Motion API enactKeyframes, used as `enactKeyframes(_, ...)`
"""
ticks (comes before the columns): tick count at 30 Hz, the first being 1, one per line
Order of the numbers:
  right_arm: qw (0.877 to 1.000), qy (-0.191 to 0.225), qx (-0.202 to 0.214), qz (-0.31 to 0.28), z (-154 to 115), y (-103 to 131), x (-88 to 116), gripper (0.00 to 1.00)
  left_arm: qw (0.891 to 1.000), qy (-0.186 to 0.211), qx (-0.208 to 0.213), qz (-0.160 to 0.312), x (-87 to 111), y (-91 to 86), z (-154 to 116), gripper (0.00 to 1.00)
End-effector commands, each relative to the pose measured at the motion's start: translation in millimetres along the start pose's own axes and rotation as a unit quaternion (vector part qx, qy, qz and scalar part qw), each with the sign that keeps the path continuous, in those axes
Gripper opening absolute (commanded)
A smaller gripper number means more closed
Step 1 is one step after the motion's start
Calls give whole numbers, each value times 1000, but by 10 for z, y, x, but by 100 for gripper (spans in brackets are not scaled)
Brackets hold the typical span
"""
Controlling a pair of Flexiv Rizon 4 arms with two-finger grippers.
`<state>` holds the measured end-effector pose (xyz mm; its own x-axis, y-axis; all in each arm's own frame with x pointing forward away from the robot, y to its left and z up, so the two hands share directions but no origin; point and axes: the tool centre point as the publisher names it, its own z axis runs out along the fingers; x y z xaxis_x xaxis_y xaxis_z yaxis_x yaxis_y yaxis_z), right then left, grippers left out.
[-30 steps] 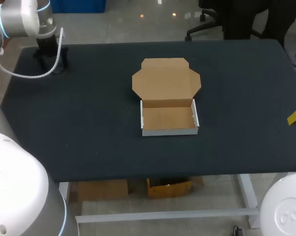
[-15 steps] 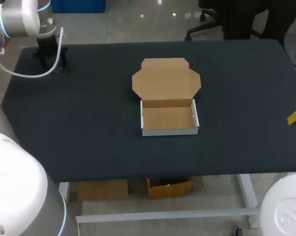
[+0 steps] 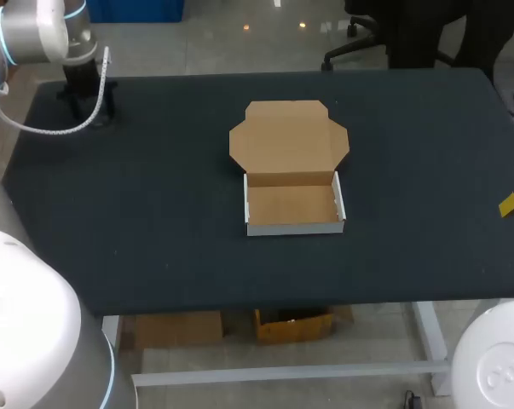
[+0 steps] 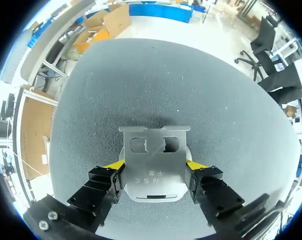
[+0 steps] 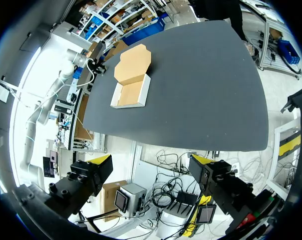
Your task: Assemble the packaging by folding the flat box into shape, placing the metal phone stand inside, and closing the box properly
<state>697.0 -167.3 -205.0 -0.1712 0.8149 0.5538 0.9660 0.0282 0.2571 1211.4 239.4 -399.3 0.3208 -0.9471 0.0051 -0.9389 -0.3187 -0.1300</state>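
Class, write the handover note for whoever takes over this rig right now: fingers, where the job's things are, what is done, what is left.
Left gripper: fingers shut on the metal phone stand, which rests on the table near its far left corner.
Right gripper: fingers open, empty, out past the table's right edge.
Box: mid-table, folded into shape, nothing inside, lid lying open behind it.
Done: folding.
To do: put the stand in the box and close the lid.

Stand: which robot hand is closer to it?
Left. The left gripper is shut on the stand, one finger on each side. The right gripper hangs open beyond the table edge, far from it.
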Motion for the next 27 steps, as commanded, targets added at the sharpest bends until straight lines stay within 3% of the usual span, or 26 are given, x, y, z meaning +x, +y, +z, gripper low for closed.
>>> enactKeyframes(1, 1000, 1, -1, 0, -13, -10, 3, 100, 1000, -1, -4, 0, 3, -46, 9, 0)
enactKeyframes(27, 1000, 1, -1, 0, -13, -10, 3, 100, 1000, -2, 24, 6, 14, 103, -278, 0)
